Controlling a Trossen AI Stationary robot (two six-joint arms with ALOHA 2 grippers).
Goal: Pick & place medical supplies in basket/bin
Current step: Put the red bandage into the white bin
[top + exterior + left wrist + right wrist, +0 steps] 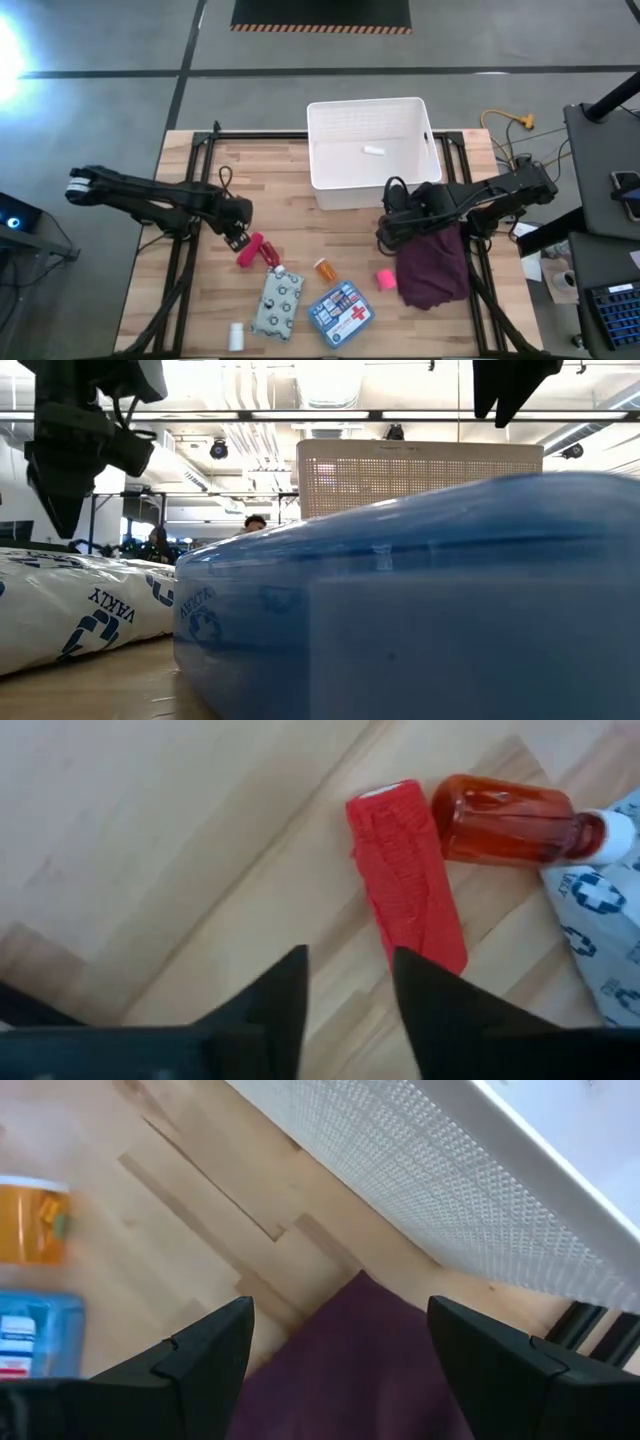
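Observation:
A red tube (405,885) lies flat on the wood beside a red-brown bottle (505,820) with a white cap. My left gripper (237,237) (348,995) hangs open just above the tube's (250,250) near end, touching nothing. Toward the near edge lie the dotted pouch (277,305), the blue first-aid box (340,312), an orange pill bottle (326,269), a pink block (386,279) and a small white bottle (236,336). The white bin (372,152) stands at the far side with one small white item inside. My right gripper (385,232) (340,1365) hovers part open over the maroon cloth (350,1350).
The maroon cloth (432,265) lies on the table's right part, near the bin's wall (450,1190). In the low view the blue box (420,600) fills the front and the pouch (80,610) lies to its left. Bare wood spans the table's left part. People show far behind.

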